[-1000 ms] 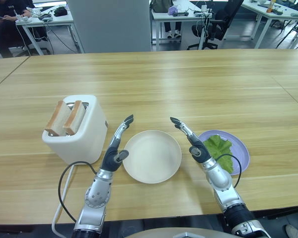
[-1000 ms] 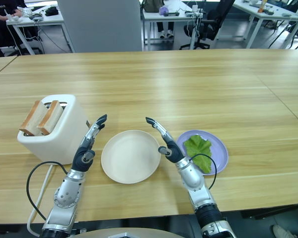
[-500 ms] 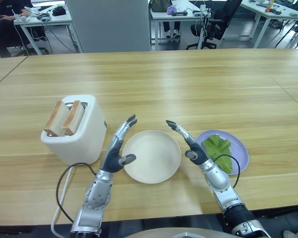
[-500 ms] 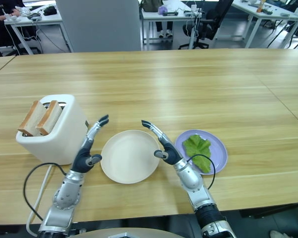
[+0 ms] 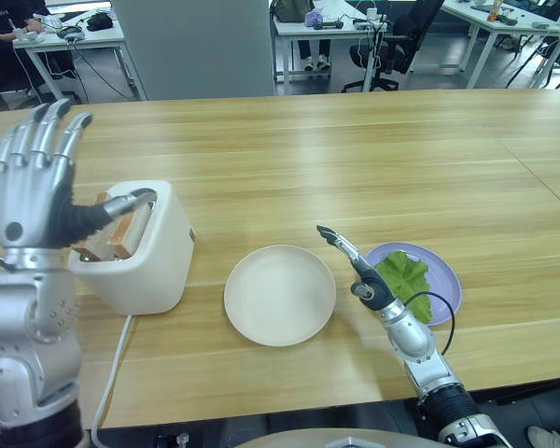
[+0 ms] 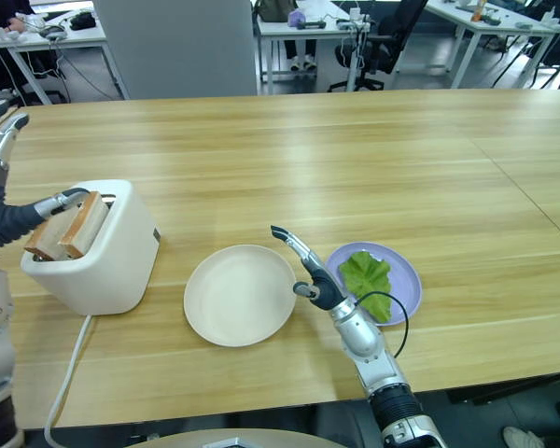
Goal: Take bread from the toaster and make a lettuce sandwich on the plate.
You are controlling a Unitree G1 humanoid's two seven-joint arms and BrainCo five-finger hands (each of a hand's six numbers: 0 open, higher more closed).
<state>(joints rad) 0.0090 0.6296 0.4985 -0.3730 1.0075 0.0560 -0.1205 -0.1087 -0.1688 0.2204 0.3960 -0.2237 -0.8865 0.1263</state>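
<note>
Wood-grain surface (image 5: 355, 159), one, spanning the whole width. Tally on it: one toaster, two bread slices, two plates, one lettuce leaf, one cord. Plus two robot hands.

Near left: white toaster (image 5: 145, 266), upright, slots facing up. Both bread slices (image 6: 75, 227) standing in the slots side by side, brown-crusted tops poking out. White cord (image 5: 112, 364) trailing from the toaster's near side toward the near edge.

Near centre: cream plate (image 5: 280, 299), just right of the toaster, apart from it. Right of that, with a small gap: purple plate (image 5: 445, 271). Single green lettuce leaf (image 5: 406, 278) lying flat on the purple one.

Far left, held high above and left of the toaster: left robot hand (image 5: 33, 187), fingers straight, spread and pointing up, thumb stuck out toward the bread tops. Released, gripping nothing. Thumb-to-bread contact: cannot tell.

Low over the surface, in the gap between the two plates: right robot hand (image 5: 357, 273), fingers stretched out flat, tips aimed far-left by the cream plate's right rim. Released too, holding nothing. Thin black cable (image 5: 448, 311) looped by its wrist, crossing the purple plate's near edge.
</note>
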